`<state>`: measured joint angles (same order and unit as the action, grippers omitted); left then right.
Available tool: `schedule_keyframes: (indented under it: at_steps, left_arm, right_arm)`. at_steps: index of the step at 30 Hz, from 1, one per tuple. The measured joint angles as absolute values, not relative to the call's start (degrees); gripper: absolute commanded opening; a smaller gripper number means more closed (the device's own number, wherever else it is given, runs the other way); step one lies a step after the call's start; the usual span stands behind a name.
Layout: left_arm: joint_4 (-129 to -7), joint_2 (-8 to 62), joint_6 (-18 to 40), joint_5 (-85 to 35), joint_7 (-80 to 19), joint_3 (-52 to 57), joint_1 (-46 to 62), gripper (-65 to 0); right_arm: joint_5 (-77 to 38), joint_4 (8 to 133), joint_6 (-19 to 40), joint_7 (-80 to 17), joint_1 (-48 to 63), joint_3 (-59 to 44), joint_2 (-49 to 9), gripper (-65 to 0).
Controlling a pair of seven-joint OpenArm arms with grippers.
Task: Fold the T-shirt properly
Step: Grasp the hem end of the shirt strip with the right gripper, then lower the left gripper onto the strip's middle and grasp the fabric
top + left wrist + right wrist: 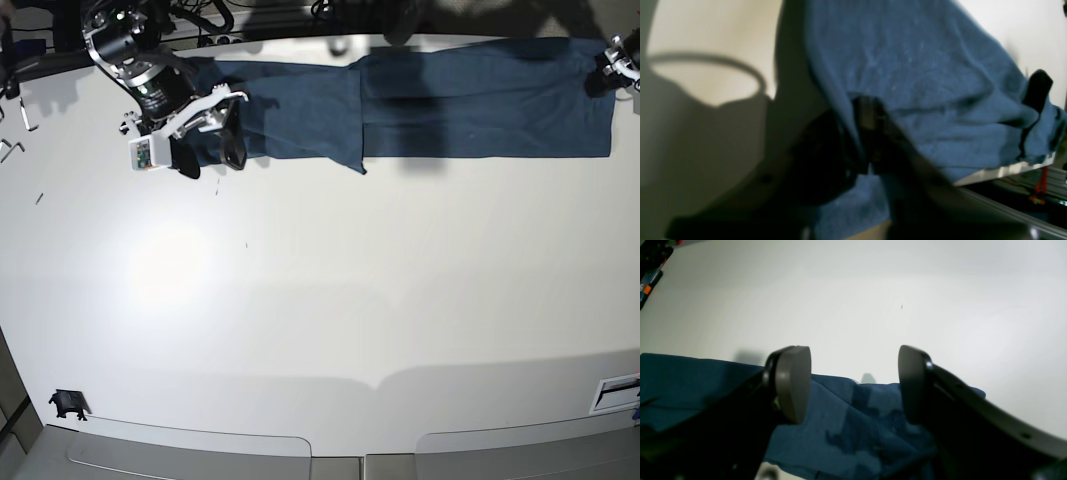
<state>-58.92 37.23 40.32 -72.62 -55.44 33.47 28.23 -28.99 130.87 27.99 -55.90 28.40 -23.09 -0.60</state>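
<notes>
The T-shirt is lying stretched in a long band along the far edge of the white table. The left gripper is pinching a fold of its cloth, jaws nearly together. The right gripper is hovering over the other end, jaws standing wide, holding nothing.

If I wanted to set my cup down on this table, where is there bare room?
Nearly the whole white table is bare: everything from the T-shirt's lower edge toward the near side. The far edge is crowded: the T-shirt stretches along it, the right claw hangs open over its one end, and the left claw pinches its other end.
</notes>
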Motion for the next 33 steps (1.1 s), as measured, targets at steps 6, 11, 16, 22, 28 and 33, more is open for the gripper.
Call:
schedule_keyframes:
  at_steps: [6,11,16,22,28,33]
  left_arm:
    - [-61.49,38.33,39.44,-75.18,-56.31,33.34,28.38,-65.0]
    - [-70.74,38.02,39.46,-76.95,-57.49,33.32,28.34,-65.0]
    - [-80.77,33.78,39.53,-83.77,-67.66,33.32,28.38,-65.0]
    - [-89.49,27.70,39.51,-83.40,-72.51,33.10,29.80,-65.0]
    - [-93.76,25.65,39.51,-83.35,-72.23,32.45,29.52,-65.0]
    - [-96.82,25.54,39.51,-83.37,-71.46,25.34,29.26,-65.0]
  right_arm:
    - [-26.70,130.47,28.01,-54.33,28.40,-23.09,-0.62,-26.4]
    - [-21.34,126.93,24.62,-52.73,28.40,-23.11,-0.80,-26.4]
    - [-15.88,121.19,21.50,-51.57,28.29,-23.05,-3.68,-26.4]
    - [-13.30,112.62,19.49,-51.59,25.34,-24.14,-6.98,-26.4]
    - [-13.26,107.61,19.42,-51.66,21.52,-25.30,-8.23,-26.4]
    - [-15.00,107.63,19.44,-51.62,20.80,-25.30,-8.10,-26.4]
